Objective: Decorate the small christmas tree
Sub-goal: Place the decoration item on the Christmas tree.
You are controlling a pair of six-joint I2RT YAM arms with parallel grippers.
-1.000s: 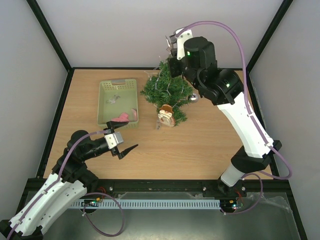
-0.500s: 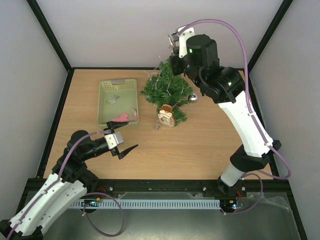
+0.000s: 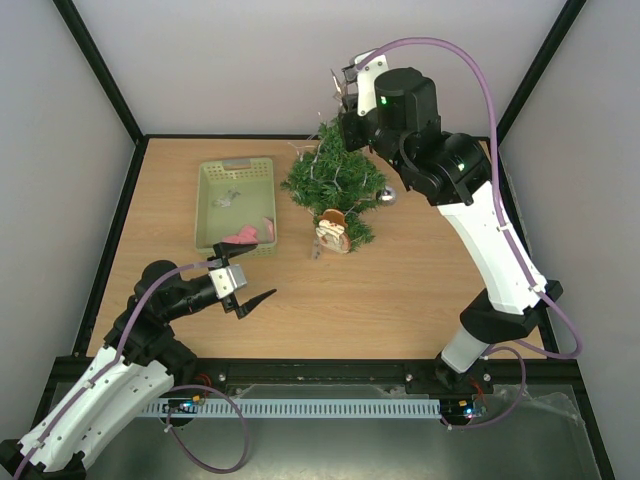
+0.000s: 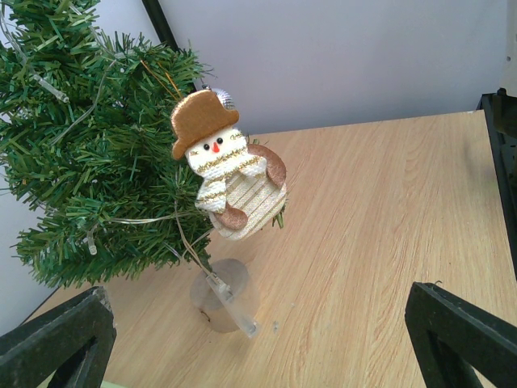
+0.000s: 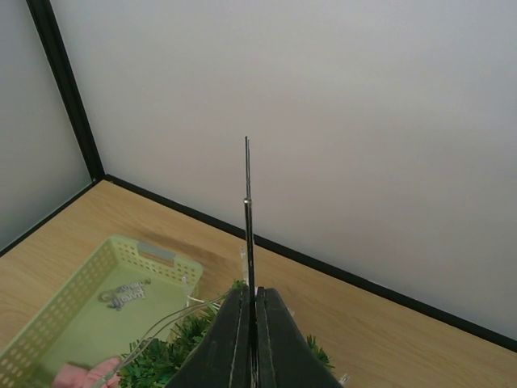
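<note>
The small christmas tree (image 3: 333,180) stands at the back middle of the table, with a string of lights on it. A snowman ornament (image 3: 332,230) hangs on its front and a silver ball (image 3: 388,196) on its right. My right gripper (image 3: 343,88) hovers above the treetop, shut on a thin flat ornament (image 5: 248,218) seen edge-on. My left gripper (image 3: 245,283) stands open and empty near the front left, facing the tree (image 4: 81,162) and the snowman (image 4: 222,178).
A pale green basket (image 3: 236,163) left of the tree holds a pink piece (image 3: 245,236) and a silvery ornament (image 3: 228,197). Black frame posts and grey walls close in the table. The tree's round base (image 4: 222,295) rests on the wood.
The right gripper has shifted slightly up and to the right over the treetop with the thin ornament, then held. The left arm has not moved.
</note>
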